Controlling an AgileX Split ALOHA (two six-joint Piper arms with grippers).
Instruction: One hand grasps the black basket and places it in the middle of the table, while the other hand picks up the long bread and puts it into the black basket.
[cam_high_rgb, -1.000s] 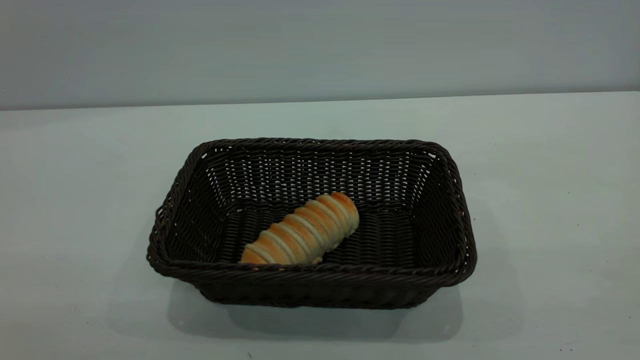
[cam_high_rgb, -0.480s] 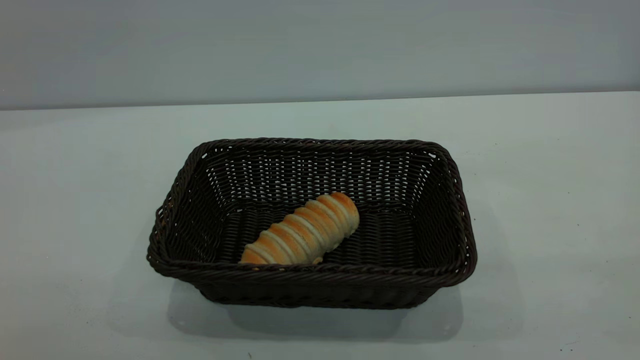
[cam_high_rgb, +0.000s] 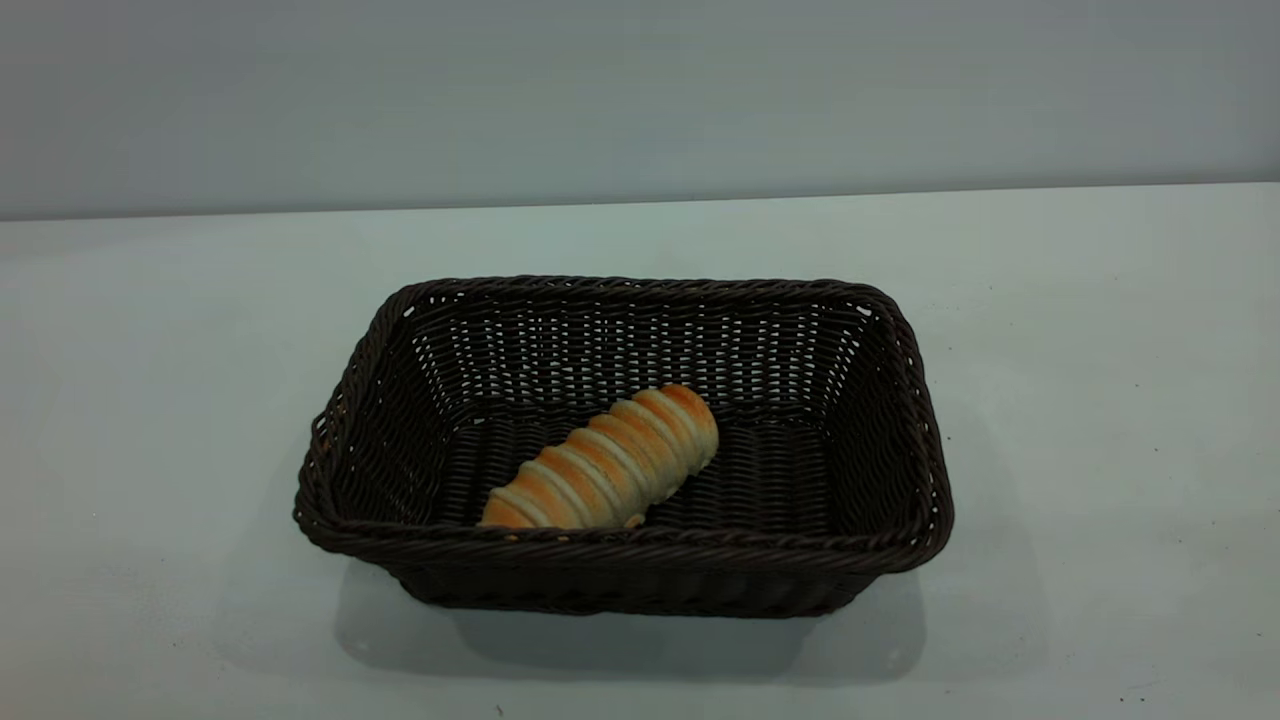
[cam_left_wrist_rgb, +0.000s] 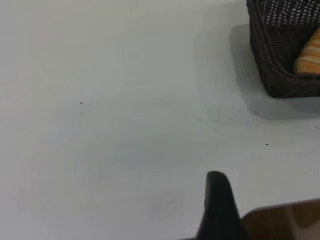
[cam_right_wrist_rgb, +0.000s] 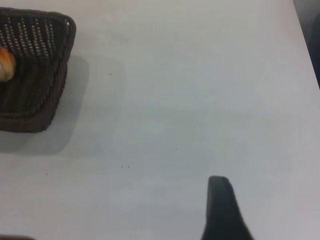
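Note:
The black basket (cam_high_rgb: 905, 400) stands in the middle of the table (cam_high_rgb: 1100, 350). The long bread (cam_high_rgb: 605, 462) lies slantwise inside it, on the basket floor near the front wall. Neither arm shows in the exterior view. In the left wrist view a dark part of my left gripper (cam_left_wrist_rgb: 217, 210) hangs over bare table, well away from the basket's corner (cam_left_wrist_rgb: 280, 75), where the bread's end (cam_left_wrist_rgb: 309, 56) peeks out. In the right wrist view my right gripper (cam_right_wrist_rgb: 222, 210) is likewise over bare table, far from the basket (cam_right_wrist_rgb: 35, 85) and the bread (cam_right_wrist_rgb: 5, 63).
A grey wall (cam_high_rgb: 640, 100) runs behind the table's back edge. A brown surface (cam_left_wrist_rgb: 285, 222) shows past the table's edge in the left wrist view. The table's side edge (cam_right_wrist_rgb: 306, 45) shows in the right wrist view.

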